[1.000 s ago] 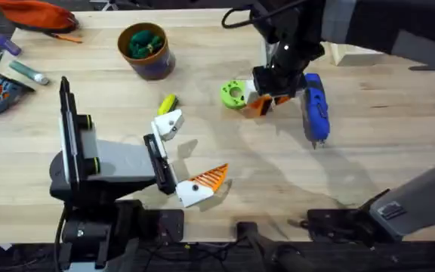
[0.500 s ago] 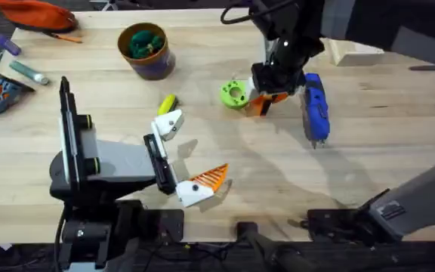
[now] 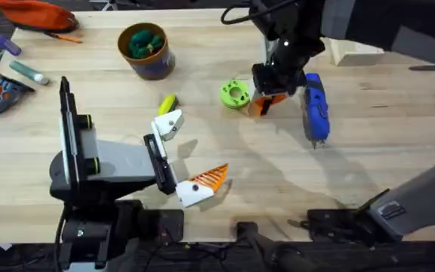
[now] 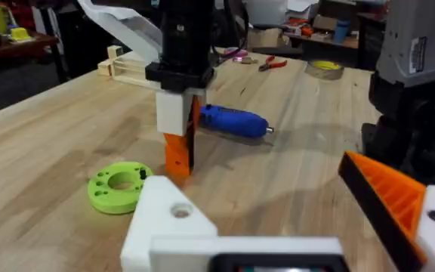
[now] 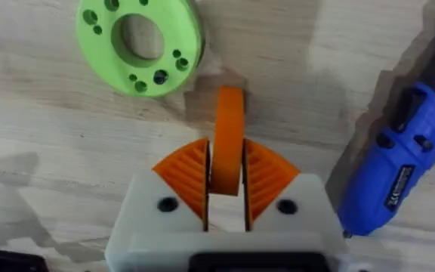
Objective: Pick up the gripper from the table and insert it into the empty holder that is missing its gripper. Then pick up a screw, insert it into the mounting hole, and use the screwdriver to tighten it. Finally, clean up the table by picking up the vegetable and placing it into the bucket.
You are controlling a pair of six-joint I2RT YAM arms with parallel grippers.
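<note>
My right gripper (image 3: 266,97) (image 5: 229,185) is shut on the gripper (image 5: 229,140) (image 4: 177,154), a small orange ribbed piece held upright between its orange pads (image 5: 189,175); the piece's lower end is at the table surface. The green ring dish (image 3: 234,94) lies just to its left and the blue screwdriver (image 3: 315,107) (image 5: 399,162) just to its right. My left gripper (image 3: 187,151) (image 4: 278,211) stands open near the front: one side is the empty holder (image 3: 168,123) (image 4: 168,221), the other bears an orange finger (image 3: 210,178). The yellow vegetable (image 3: 168,103) lies by the empty holder. The bucket (image 3: 148,62) stands at the back left.
A green leafy toy (image 3: 145,41) sits inside the bucket. An orange pouch (image 3: 36,13) and small tools (image 3: 21,69) lie at the far left, wooden blocks (image 3: 353,53) at the back right. Bare wood shows in parts of the right half.
</note>
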